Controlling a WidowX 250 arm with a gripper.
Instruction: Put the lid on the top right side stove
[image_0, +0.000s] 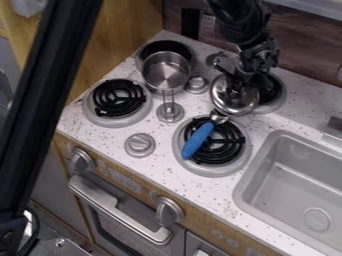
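Lid (230, 103): a shiny metal one, right of the upper middle of the frame, tilted, over the lower left part of the upper right burner (276, 102) and the white counter (300, 115) beside it, not centred on the burner.
Claw (235, 89): drawn in on the knob on top of the lid, with the lid in its hold; how wide a gap is left between the fingers cannot be told.
Arm (244, 22): black, entering at the top edge, right of centre, and hanging down to the lid.
Spoon (198, 141): blue handle lying across the black coil of the lower right burner (220, 172), metal end pointing up the frame, close by the lower edge of the lid.
Saucepan (166, 71): metal, at the upper burner (190, 46) left of centre, its handle pointing down the frame.
Left burner (107, 122): black coil in a grey ring, below and left of the saucepan.
Sink (287, 175): grey basin, lower right of the frame.
Oven (130, 205): grey door with a long handle, lower left.
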